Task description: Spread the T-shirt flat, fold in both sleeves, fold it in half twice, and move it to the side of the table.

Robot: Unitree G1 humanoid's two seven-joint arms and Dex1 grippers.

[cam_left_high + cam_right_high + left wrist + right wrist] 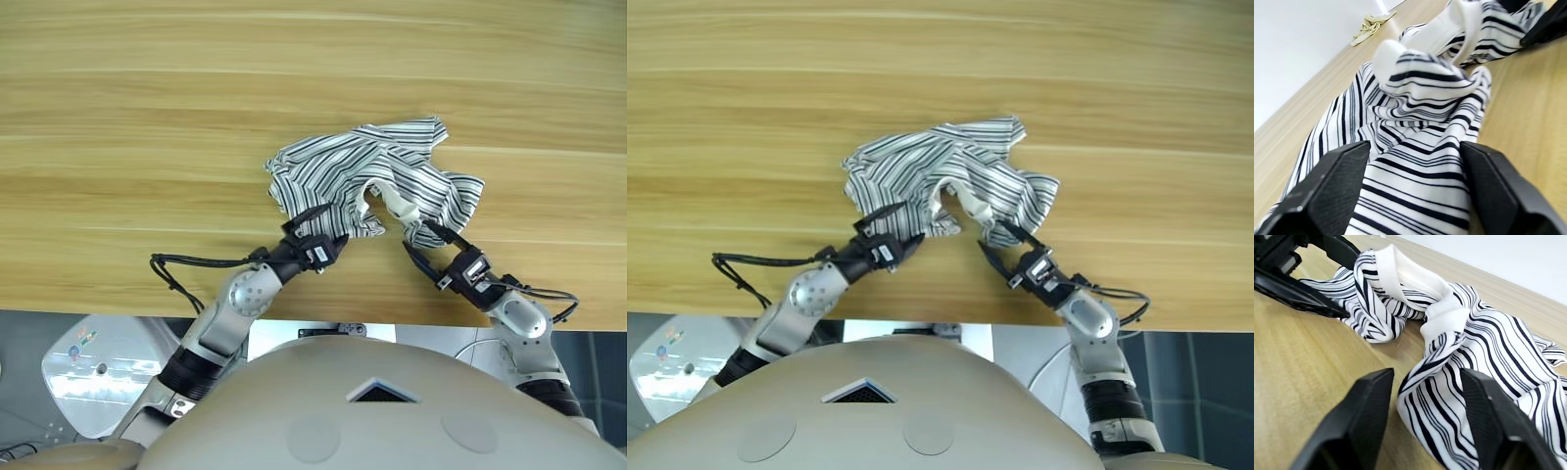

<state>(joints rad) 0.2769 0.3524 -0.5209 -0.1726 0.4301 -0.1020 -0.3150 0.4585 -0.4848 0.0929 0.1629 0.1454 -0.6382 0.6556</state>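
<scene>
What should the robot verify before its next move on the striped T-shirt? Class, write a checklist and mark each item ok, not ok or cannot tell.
1. T-shirt spread flat: not ok, it lies crumpled in a heap.
2. Shirt fully on the table: ok, nothing hangs over the near edge.
3. Left end effector open at the cloth: ok, striped cloth lies between its fingers.
4. Right end effector open at the cloth: ok, the shirt's edge lies between its fingers.
5. Cloth gripped for spreading: not ok, neither end effector has shut on it.
6. Sleeves located: cannot tell, the folds hide them.
</scene>
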